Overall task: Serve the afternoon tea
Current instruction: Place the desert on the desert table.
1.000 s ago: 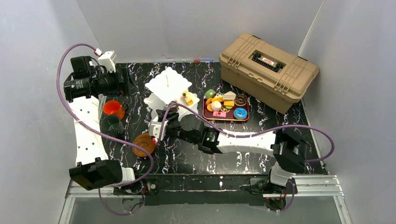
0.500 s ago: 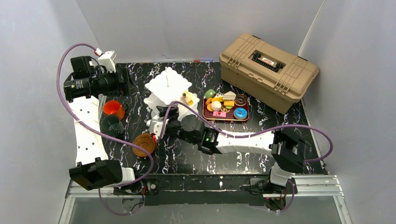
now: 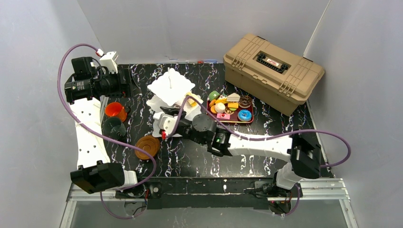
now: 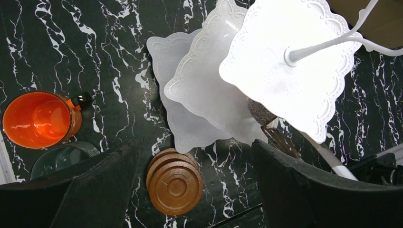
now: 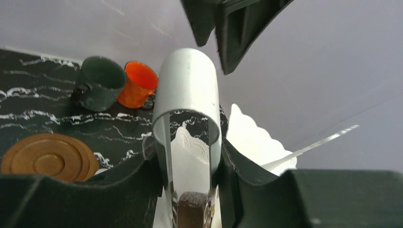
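The white three-tier stand rises at the table's back middle, with a yellow pastry on a lower plate. My right gripper is at its front edge, shut on metal tongs. A brown pastry sits between the tong arms, over a white plate. Several toy pastries and donuts fill the red tray. The orange cup, dark cup and stacked brown saucers stand at the left. My left gripper hangs open and high above them, holding nothing.
A tan toolbox takes up the back right corner. Grey walls close in the table on three sides. The right arm stretches across the table's front half, its purple cable looping over the tray's near side.
My right gripper has raised the tongs a little at the stand's front edge. The left arm has stayed still.
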Robot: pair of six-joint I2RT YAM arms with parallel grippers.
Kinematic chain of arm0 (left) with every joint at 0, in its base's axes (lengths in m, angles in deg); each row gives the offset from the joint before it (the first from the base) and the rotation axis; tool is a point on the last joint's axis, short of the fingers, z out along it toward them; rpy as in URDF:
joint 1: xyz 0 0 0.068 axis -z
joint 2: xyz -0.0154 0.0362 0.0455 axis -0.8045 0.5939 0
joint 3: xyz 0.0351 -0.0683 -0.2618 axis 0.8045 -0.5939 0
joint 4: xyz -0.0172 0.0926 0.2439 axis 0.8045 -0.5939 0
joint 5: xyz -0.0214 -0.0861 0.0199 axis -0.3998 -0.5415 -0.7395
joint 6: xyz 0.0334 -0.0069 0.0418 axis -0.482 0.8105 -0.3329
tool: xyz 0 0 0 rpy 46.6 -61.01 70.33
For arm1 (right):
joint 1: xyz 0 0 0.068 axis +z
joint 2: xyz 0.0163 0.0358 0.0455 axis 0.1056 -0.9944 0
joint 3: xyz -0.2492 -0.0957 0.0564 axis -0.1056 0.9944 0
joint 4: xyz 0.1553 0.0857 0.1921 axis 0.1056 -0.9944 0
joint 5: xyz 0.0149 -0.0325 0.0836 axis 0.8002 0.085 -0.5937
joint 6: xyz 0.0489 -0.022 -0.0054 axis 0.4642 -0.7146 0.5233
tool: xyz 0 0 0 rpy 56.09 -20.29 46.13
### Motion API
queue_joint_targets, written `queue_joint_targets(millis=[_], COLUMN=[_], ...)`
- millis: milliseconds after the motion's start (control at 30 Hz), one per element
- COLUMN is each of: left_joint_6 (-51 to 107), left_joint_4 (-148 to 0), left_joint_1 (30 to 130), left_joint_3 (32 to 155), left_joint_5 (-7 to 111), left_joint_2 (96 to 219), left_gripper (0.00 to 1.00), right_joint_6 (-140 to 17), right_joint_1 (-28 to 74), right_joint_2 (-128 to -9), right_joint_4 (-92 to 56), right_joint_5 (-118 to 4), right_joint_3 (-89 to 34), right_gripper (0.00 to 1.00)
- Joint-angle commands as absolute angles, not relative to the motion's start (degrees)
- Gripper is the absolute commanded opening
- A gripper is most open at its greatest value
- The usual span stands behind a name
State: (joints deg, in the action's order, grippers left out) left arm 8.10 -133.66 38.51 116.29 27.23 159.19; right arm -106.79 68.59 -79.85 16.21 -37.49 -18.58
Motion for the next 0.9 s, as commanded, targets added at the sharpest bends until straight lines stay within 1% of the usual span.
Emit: queue_joint_targets(millis=[0,167,367,567,700,867], left_joint_6=[8.14,8.2,8.13,8.51,8.6,8.44], left_joint_4=[-134.77,-134.77,-134.75,-134.75,-134.83,-134.78], left_joint_1=[38.53,38.58,38.61,38.56,38.6,38.61], left_joint_3=[118.15,118.43,118.46,118.52,118.6,118.81], left_joint_5=[25.47,25.51,25.47,24.92,24.92,24.92], left_joint_2=[158.34,158.42,158.23,158.55,158.42,158.34], left_gripper=[0.84,0.84,0.84,0.84,0.83,0.83], right_joint_6=[-103.05,-102.54,-101.35,-100.73,-98.92,-95.14], right_joint_1=[68.73,68.73,68.73,68.73,68.73,68.73], right_joint_2=[-73.54,-72.7,-71.38,-69.27,-65.55,-58.15], right_joint_4=[20.42,19.9,20.33,20.16,20.24,18.28], right_joint_5=[-38.16,-37.4,-36.14,-34.32,-31.55,-27.17], right_joint_3=[-18.28,-17.92,-17.37,-16.25,-14.86,-9.89], right_gripper=[0.44,0.48,0.45,0.45,0.46,0.45])
